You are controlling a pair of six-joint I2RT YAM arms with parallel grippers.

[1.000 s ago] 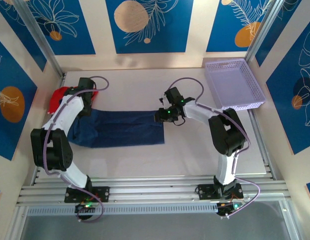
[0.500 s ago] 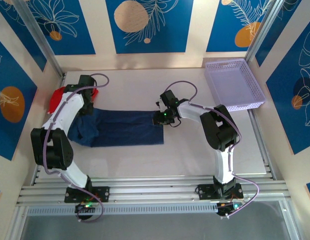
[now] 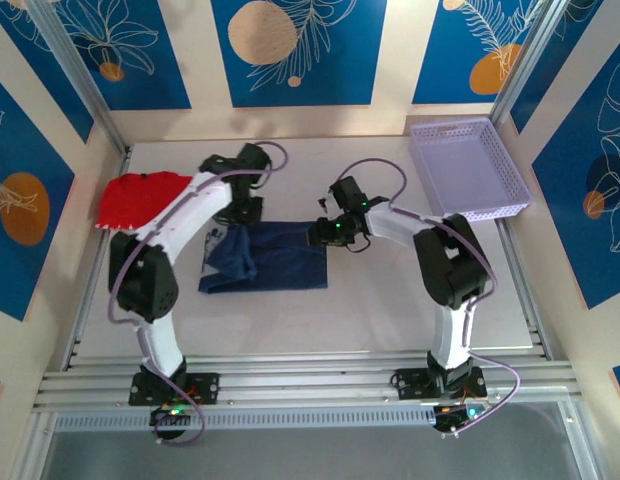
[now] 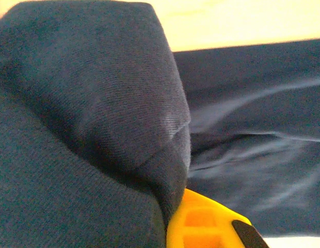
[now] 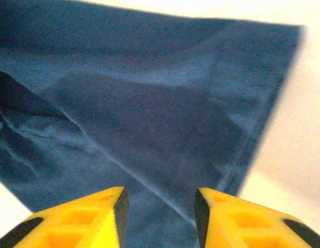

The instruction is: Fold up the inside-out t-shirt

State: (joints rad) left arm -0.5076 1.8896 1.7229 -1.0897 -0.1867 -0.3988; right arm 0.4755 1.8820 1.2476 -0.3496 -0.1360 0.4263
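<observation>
**Navy inside-out t-shirt (image 3: pixel 280 262) gathered at mid-table, one gripper clamped on it, the other released**

In the top view the inside-out t-shirt lies on the pale table (image 3: pixel 390 310) just left of the frame's centre. Its right part lies flat and its left part is rumpled and doubled over itself.

The left gripper (image 3: pixel 248 212) sits at the shirt's upper left corner. It is clenched on the cloth. In the left wrist view a thick fold of navy fabric (image 4: pixel 98 103) drapes over one yellow finger (image 4: pixel 201 227) and fills the left of that frame.

The right gripper (image 3: pixel 323 233) is at the shirt's upper right corner. In the right wrist view its two yellow fingers (image 5: pixel 88 217) stand apart along the bottom edge. Flat cloth and the hem's corner show between and beyond them, and they grasp nothing.

A red garment (image 3: pixel 140 197) lies at the table's left edge, apart from the shirt. A lavender basket (image 3: pixel 465 165) stands at the upper right.
</observation>
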